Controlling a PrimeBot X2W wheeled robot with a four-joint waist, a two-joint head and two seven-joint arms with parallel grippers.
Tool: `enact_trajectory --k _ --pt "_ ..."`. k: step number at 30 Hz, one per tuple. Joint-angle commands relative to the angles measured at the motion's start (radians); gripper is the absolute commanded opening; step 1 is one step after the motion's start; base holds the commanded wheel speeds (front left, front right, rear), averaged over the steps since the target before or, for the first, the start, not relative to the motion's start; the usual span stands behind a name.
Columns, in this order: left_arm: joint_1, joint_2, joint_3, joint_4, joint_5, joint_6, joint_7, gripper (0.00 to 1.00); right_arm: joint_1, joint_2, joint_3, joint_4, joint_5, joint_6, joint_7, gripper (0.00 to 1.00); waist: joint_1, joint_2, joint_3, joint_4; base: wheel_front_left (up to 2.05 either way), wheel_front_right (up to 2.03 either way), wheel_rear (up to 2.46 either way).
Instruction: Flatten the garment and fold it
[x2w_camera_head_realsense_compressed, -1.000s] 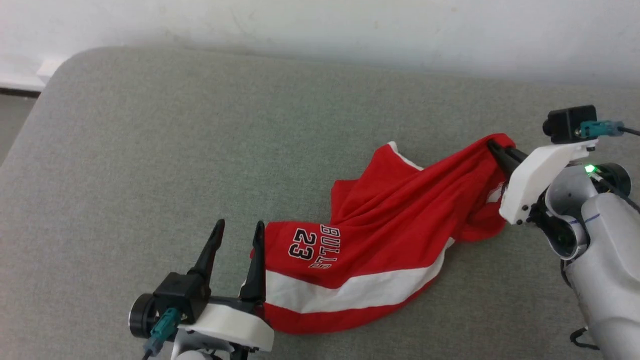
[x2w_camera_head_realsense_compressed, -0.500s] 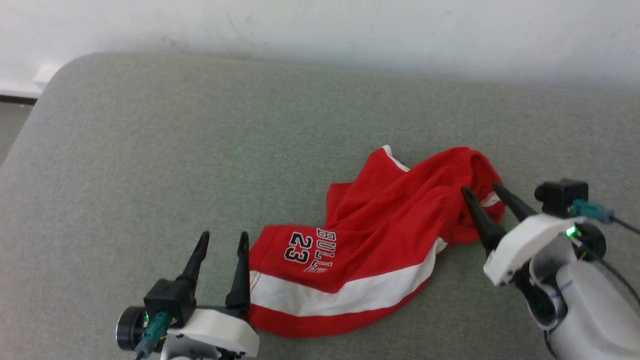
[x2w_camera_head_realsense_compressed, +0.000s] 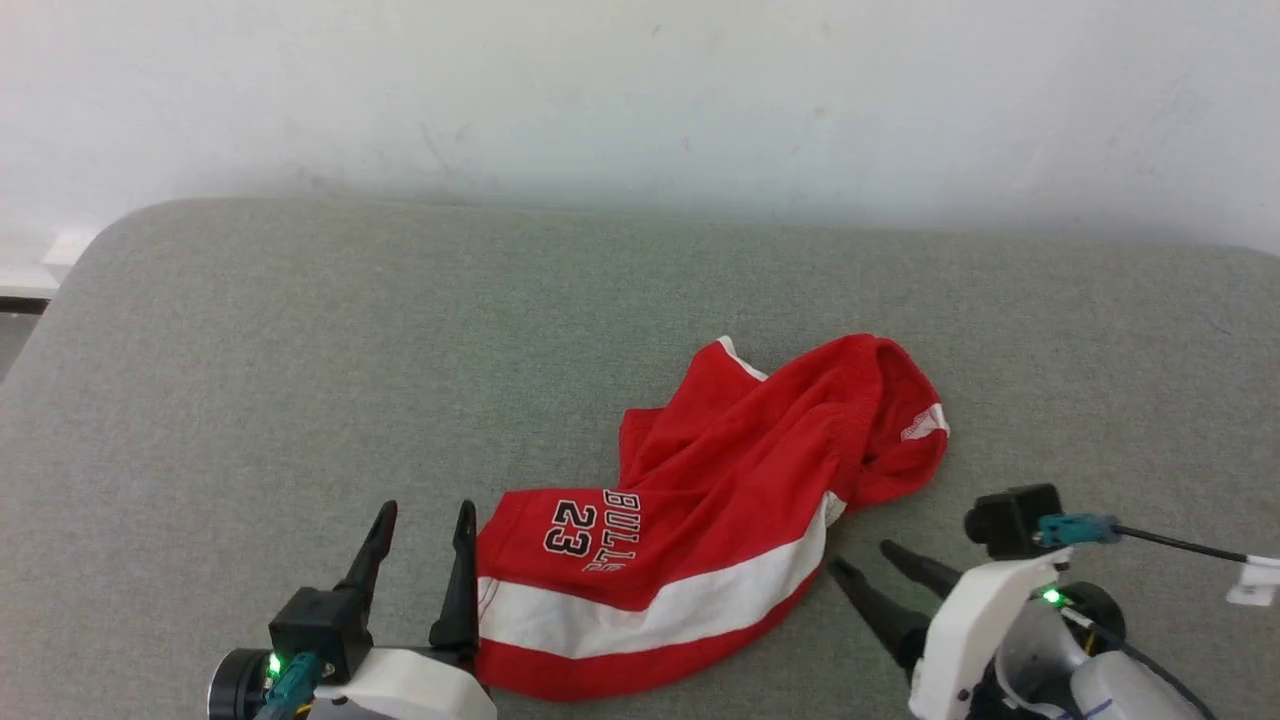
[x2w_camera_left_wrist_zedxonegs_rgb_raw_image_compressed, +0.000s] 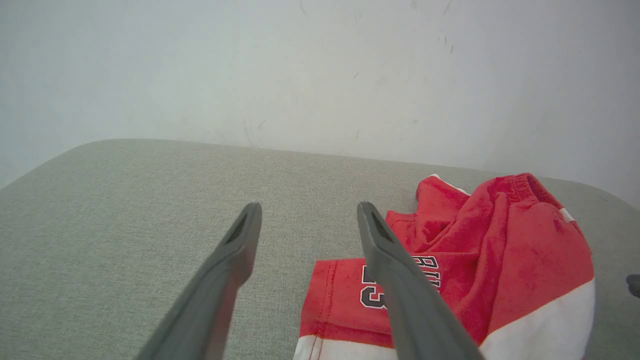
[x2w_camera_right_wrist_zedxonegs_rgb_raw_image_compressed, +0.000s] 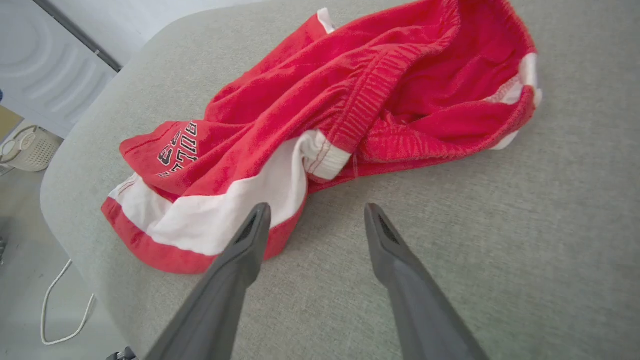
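grey cushion (x2w_camera_head_realsense_compressed: 300, 350) holds the crumpled garment (x2w_camera_head_realsense_compressed: 720, 500) between the left gripper (x2w_camera_head_realsense_compressed: 427, 508) and right gripper (x2w_camera_head_realsense_compressed: 860, 555), both spread and empty.

Left gripper (x2w_camera_head_realsense_compressed: 425, 510) fingers (x2w_camera_head_realsense_compressed: 460, 575) spread, pointing up; right gripper (x2w_camera_head_realsense_compressed: 860, 556) spread, angled up-left.
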Motion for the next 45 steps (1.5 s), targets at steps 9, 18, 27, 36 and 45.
enact_trajectory --k 9,18,27,36,45 --pt "-0.008 -0.003 -0.020 -0.008 -0.002 0.005 0.007 1.00 -0.119 0.064 0.045 0.164 0.046 -0.001 0.043 0.32 0.0003 0.0000 0.024 0.047 0.00 0.00 0.00" --pt "-0.001 0.000 -0.012 0.000 -0.008 0.017 -0.001 1.00 -0.117 0.017 0.047 0.157 0.057 -0.001 -0.024 0.00 0.0003 0.0000 0.016 0.037 0.00 0.00 0.00" --pt "0.023 0.000 -0.018 0.002 -0.016 0.024 -0.001 1.00 0.182 0.024 -0.227 -0.098 -0.073 -0.001 0.041 0.00 0.0003 0.0000 -0.012 -0.023 0.00 0.00 0.00" --pt "0.020 0.003 -0.035 0.016 -0.017 0.017 0.004 1.00 0.313 0.175 -0.337 -0.161 -0.236 -0.001 0.027 1.00 0.0003 0.0000 -0.019 -0.040 0.00 0.00 0.00" --pt "0.056 0.042 -0.075 -0.015 -0.040 -0.005 0.145 1.00 0.390 0.205 -0.381 -0.326 -0.377 -0.001 -0.150 1.00 0.0003 0.0000 -0.065 -0.051 0.00 0.00 0.00"
